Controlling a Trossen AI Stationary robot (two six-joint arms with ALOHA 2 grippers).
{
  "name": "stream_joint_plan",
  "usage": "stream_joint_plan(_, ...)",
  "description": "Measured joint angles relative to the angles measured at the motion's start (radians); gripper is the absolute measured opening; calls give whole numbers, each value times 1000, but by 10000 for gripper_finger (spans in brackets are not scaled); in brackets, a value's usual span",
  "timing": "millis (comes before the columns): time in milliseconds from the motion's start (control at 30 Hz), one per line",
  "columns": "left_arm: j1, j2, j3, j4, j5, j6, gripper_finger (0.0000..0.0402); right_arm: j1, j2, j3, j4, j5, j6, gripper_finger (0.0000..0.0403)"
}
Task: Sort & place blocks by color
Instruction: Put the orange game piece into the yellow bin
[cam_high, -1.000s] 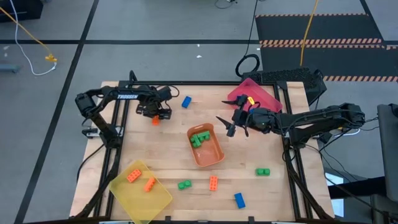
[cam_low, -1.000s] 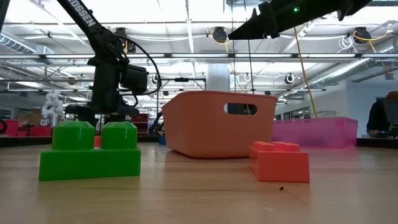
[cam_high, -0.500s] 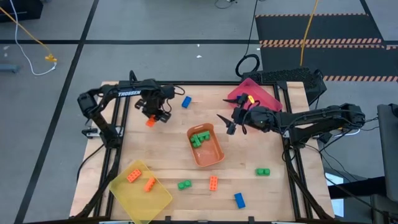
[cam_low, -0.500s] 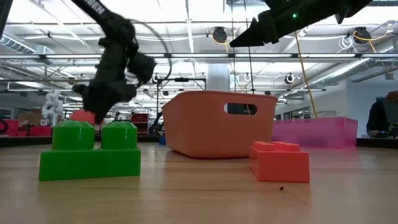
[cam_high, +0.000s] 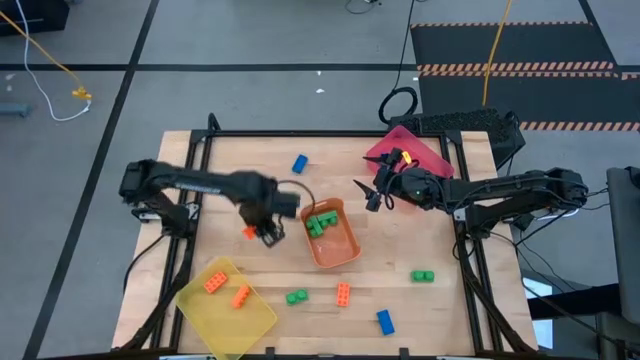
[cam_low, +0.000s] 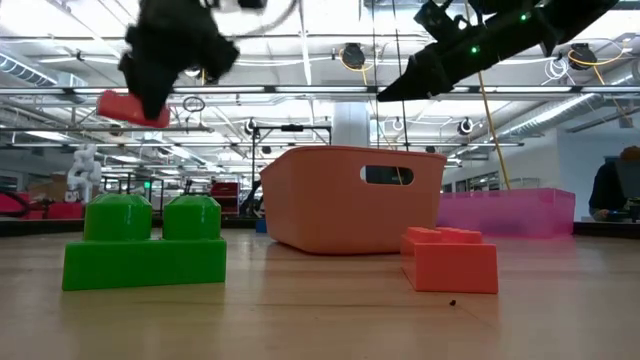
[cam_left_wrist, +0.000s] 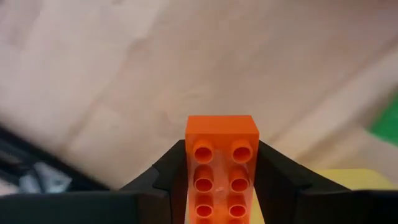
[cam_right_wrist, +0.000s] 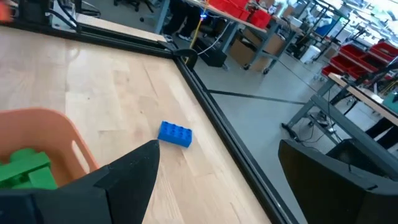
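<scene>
Blocks: four orange (cam_high: 248, 232), four green (cam_high: 297, 297), two blue (cam_high: 299, 164).

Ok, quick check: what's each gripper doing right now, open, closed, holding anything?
Left gripper: shut on an orange block, lifted above the table.
Right gripper: open, empty, raised near the pink tray.
</scene>
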Motion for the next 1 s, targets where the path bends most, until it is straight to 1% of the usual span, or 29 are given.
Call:
stream_joint_plan(133,-165,-66,2,33,-31,-194,137,1,0,0,-2,0,20,322)
stream_joint_plan(233,-284,-101,-18,34,-52,-346,137,3,0,0,-2,0,38,322)
stream_joint_plan(400,-469,-123,-80,48,-35,-595,137,14,0,0,-3,0,51,322)
stream_joint_plan(500,-557,-122,-115,105,-12,-702,137,23,0,0,-1,0,51,322)
stream_joint_plan(633,-631,-122,-147,212,-16,-813,137,29,0,0,5,0,51,322)
stream_joint_plan(800,-683,-121,-194,228,-18,-893,137,29,-1,0,5,0,50,322)
stream_joint_plan(1000,-720,-122,-284,282,55,-931,137,29,-1,0,5,0,47,322)
